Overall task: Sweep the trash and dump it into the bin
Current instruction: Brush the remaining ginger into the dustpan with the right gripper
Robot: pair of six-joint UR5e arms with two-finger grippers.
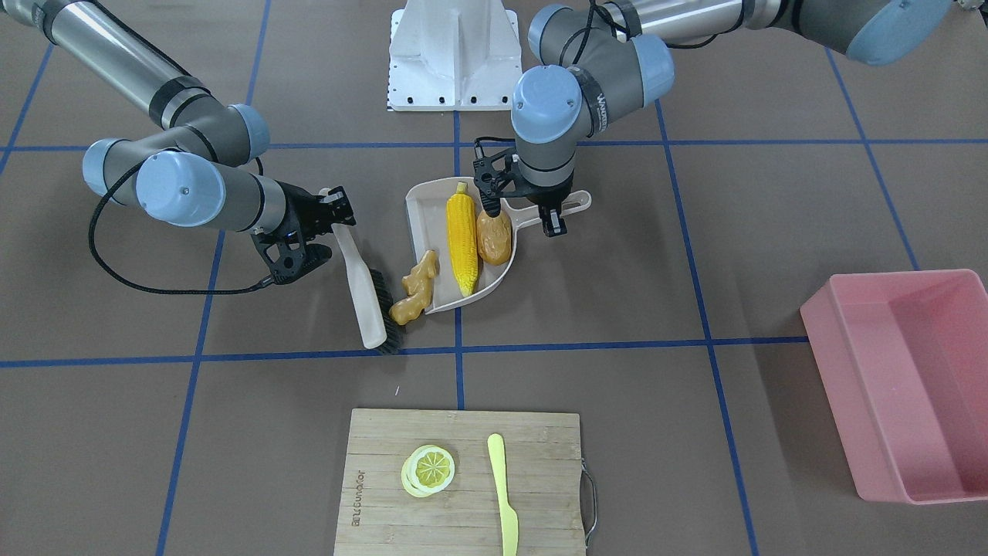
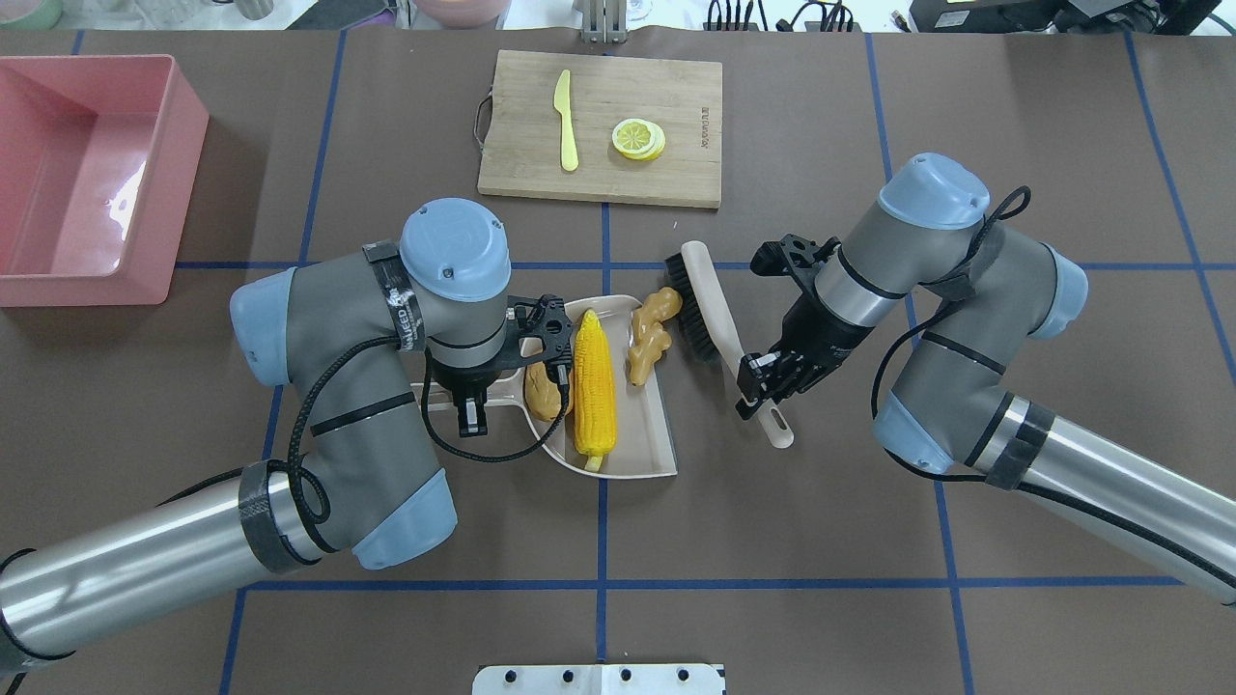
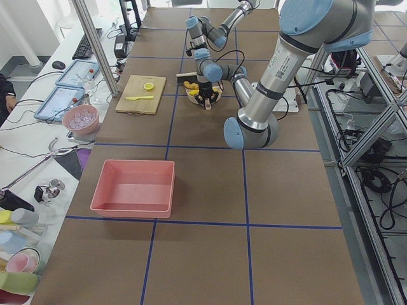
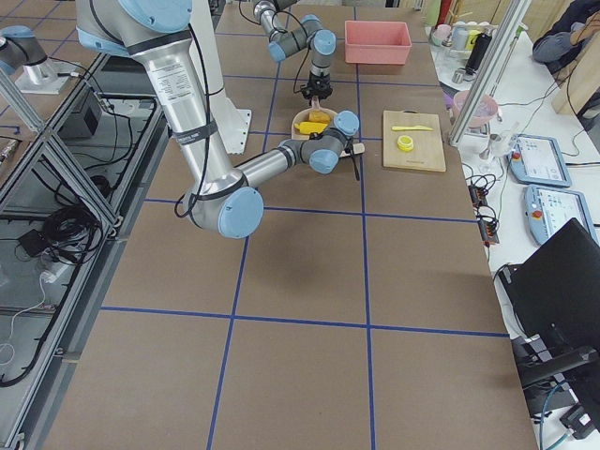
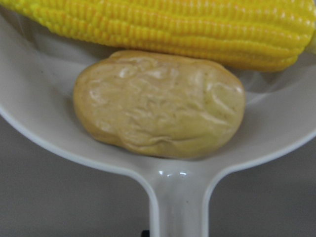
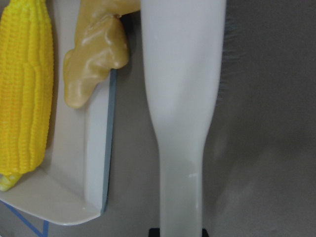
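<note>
The beige dustpan (image 2: 645,427) lies mid-table with the yellow corn cob (image 2: 593,394) and the brown potato (image 2: 543,391) inside it. My left gripper (image 2: 470,410) is shut on the dustpan's handle; the left wrist view shows the potato (image 5: 158,103) just ahead of that handle. The tan ginger root (image 2: 652,333) straddles the pan's lip, half on the table. The brush (image 2: 710,309) stands with its bristles against the ginger, and my right gripper (image 2: 758,386) is shut on the brush handle (image 6: 182,98). The pink bin (image 2: 179,203) sits at the far left, well apart from the pan.
A wooden cutting board (image 2: 676,174) across the table carries a lemon slice (image 2: 638,138) and a pale yellow knife (image 2: 566,121). The white robot base (image 1: 453,54) is behind the dustpan. Blue tape lines cross the brown table.
</note>
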